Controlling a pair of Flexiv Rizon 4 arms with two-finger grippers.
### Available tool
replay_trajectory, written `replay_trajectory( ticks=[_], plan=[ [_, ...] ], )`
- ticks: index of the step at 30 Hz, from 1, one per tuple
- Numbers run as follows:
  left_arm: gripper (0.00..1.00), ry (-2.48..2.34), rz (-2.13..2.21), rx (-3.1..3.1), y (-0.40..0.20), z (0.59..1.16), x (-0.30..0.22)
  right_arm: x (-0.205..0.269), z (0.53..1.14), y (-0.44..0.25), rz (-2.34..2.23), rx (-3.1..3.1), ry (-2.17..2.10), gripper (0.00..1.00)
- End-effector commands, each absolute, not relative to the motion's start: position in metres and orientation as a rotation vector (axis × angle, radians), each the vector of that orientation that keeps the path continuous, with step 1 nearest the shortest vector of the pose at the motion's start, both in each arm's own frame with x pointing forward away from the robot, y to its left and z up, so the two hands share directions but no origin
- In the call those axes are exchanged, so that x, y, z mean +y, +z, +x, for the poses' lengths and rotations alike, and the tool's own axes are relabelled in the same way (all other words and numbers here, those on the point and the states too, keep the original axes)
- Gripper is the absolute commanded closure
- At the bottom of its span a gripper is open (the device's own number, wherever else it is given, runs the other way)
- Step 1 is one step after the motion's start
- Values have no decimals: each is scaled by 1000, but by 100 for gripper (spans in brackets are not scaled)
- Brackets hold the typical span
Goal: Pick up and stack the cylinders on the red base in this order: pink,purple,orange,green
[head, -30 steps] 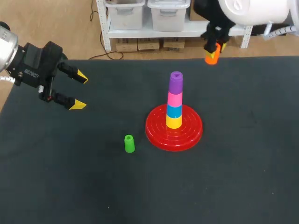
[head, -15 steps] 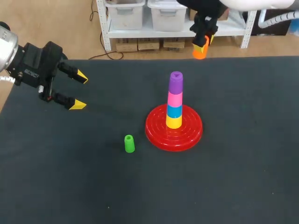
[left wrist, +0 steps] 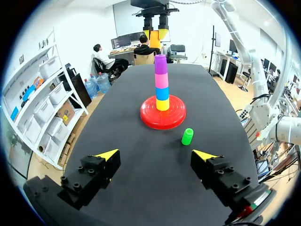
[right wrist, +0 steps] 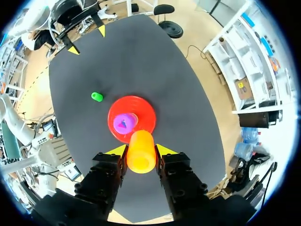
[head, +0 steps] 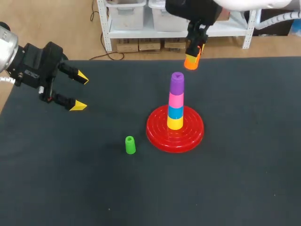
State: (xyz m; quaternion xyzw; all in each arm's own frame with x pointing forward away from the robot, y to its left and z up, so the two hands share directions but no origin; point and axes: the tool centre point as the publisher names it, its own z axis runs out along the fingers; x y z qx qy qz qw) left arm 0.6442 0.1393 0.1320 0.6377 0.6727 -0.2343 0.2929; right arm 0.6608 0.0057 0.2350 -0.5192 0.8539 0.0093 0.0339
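Head view: dark bench (head: 244, 179) with the red base (head: 157, 129) near its middle, carrying a column of yellow cylinder (head: 175, 123), blue cylinder (head: 175, 112), pink cylinder (head: 176, 100) and purple cylinder (head: 177, 82), purple topmost. Right gripper (head: 193, 54) raised toward the far edge, closed on the orange cylinder (head: 191, 61), a little right of the column's top and not yet over it. Green cylinder (head: 130, 145) alone on the bench, just left of the base. Left gripper (head: 80, 91) at far left, fingers spread wide, holding nothing. Left wrist view: nothing between the open fingers, green cylinder (left wrist: 187, 136) ahead, base and column beyond. Right wrist view: orange cylinder (right wrist: 141, 153) clamped between both fingers, purple cylinder (right wrist: 123, 123) just ahead and slightly aside, so apparently not yet aligned. Judged progress: pink and purple done; orange in hand, awaiting placement; green untouched, last.
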Motion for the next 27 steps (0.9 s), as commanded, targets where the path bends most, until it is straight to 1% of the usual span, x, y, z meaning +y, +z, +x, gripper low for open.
replay_trajectory(
  ticks=[1, 19, 27],
  plan=[
    [0, -624, 1697, 1787, 131, 644, 140, 15, 662, 237, -1633, 2626, 11, 100],
    [0, -624, 1697, 1787, 131, 644, 140, 31, 668, 224, -1753, 2626, 17, 100],
    [0, -624, 1697, 1787, 131, 644, 140, 27, 669, 217, -1751, 2639, 42, 100]
  ],
)
